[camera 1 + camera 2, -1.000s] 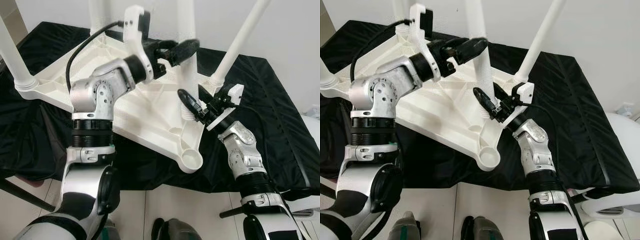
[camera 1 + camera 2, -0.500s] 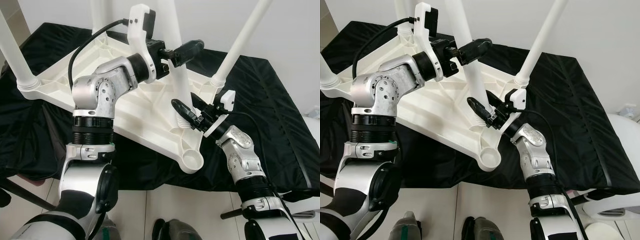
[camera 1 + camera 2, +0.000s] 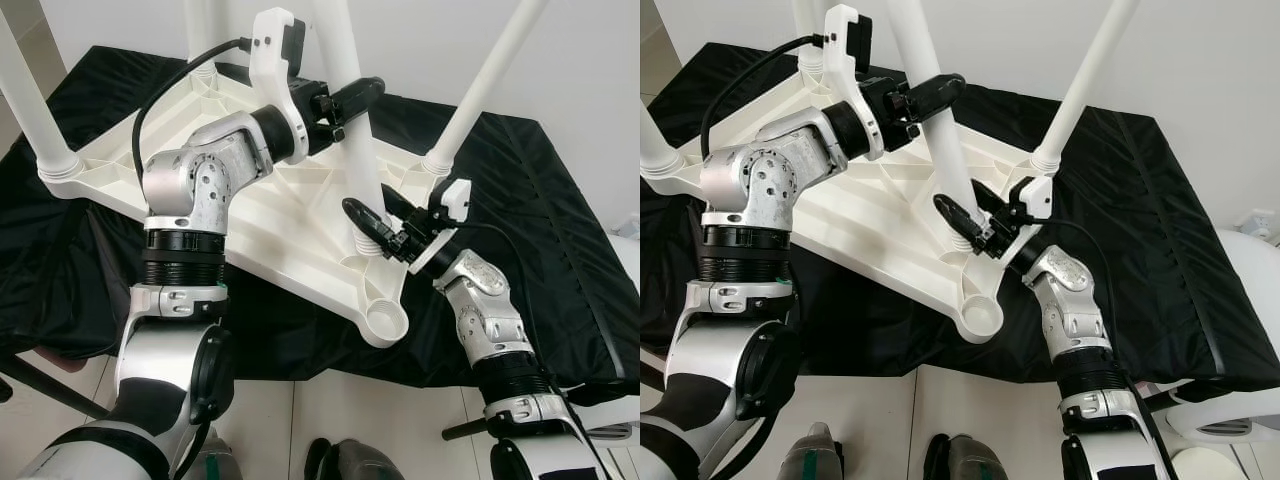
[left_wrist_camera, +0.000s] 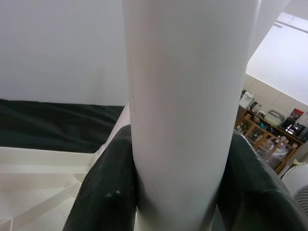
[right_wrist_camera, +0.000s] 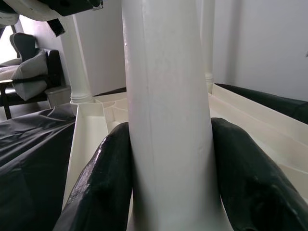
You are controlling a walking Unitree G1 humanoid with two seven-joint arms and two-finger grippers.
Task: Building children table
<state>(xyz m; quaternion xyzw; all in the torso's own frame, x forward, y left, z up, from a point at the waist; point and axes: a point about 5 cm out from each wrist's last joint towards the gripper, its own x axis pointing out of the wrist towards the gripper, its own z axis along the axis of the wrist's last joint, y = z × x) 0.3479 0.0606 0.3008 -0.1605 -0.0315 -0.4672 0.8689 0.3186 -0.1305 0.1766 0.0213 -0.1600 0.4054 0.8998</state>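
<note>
Inverted white table top [image 3: 290,235] lying on black cloth [image 3: 540,200]. Loose white leg [image 3: 935,130] tilted at centre, foot toward 12 o'clock. Left gripper [image 3: 345,100] clamped on mid-shaft; right gripper [image 3: 372,222] clamped near threaded base, 5 o'clock from left.

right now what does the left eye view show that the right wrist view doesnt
Left eye view alone: the left gripper clamped high on the loose table leg, the empty corner socket of the upturned tabletop, and the black cloth spread under it. Right wrist view alone: a close look at its fingers pressed against the leg's lower end, plus a dark chair in the background. Both: the right gripper holding that leg near its base.
</note>
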